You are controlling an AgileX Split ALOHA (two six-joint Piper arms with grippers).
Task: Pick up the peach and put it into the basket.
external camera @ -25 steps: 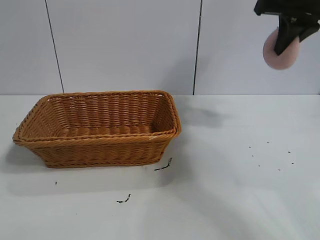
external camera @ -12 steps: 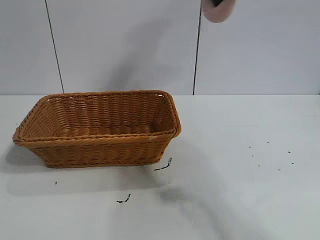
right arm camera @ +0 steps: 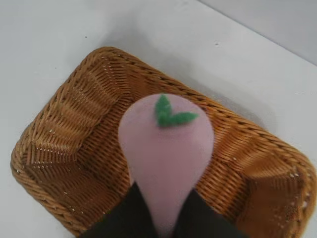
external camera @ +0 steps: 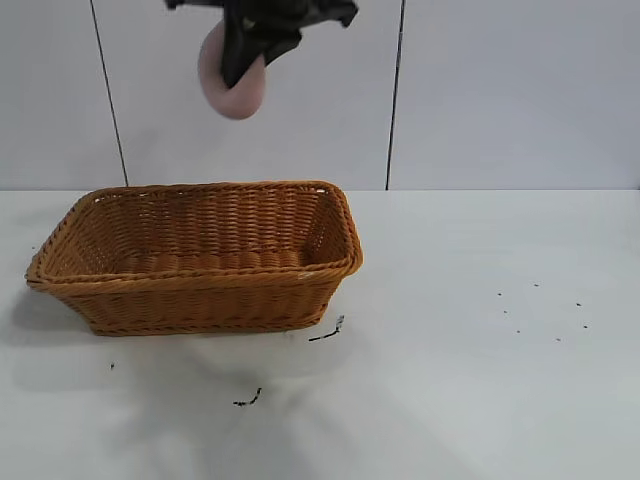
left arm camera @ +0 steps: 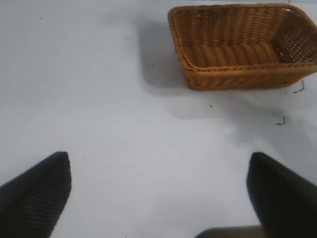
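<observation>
I have the right gripper [external camera: 243, 62] clamped on the peach [external camera: 233, 92], holding it in the air above the basket [external camera: 200, 285]; through the right wrist camera I see the pink fruit with its green leaf over the basket's woven floor. The basket sits on the white table [external camera: 480, 380], with a few dark specks [external camera: 325, 333] near its front corner. My left gripper [left arm camera: 158, 198] hovers over bare table well apart from the basket, fingers spread wide and empty.
</observation>
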